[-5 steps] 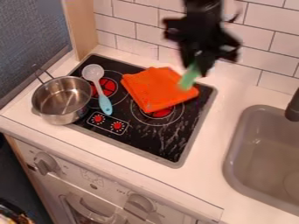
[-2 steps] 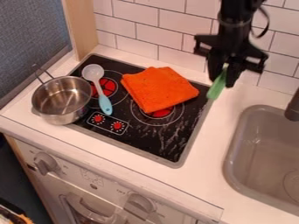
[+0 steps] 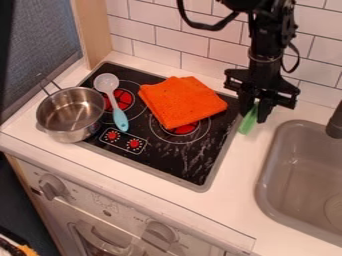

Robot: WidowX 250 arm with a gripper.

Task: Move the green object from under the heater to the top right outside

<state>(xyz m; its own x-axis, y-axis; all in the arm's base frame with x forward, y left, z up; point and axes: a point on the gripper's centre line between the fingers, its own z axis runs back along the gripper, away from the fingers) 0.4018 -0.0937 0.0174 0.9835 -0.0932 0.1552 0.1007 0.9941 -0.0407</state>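
Camera view, clock read with 12 at the top of the picture.
Gripper (image 3: 254, 111): at 3 o'clock of the hob (image 3: 194, 165), hanging down; I have its fingers closed on the green object.
Green object (image 3: 248, 123): held by its upper end, free end slanting toward 7 o'clock, just beside the hob's right edge. Contact with the counter (image 3: 234, 182): I cannot tell.
Step in hand: setting down outside the hob, as I judge it.
Handling: I should ease it slightly toward 2 o'clock, clear of the hob's edge, lower until the free end meets the counter, let it lie over, then open gently and lift straight up.
Sink (image 3: 300, 160): at 4 o'clock of the object; releasing too far that way could drop it in.
Tap (image 3: 334, 122): at 3 o'clock, well apart.
Tiled wall (image 3: 200, 25): behind, toward 12; limits my reach back.
Orange cloth (image 3: 184, 102): folded on the hob, at 10 o'clock of the object; avoid brushing it.
Spoon (image 3: 111, 100): on the hob, 9 o'clock.
Pot (image 3: 70, 117): farther at 9, out of my way.
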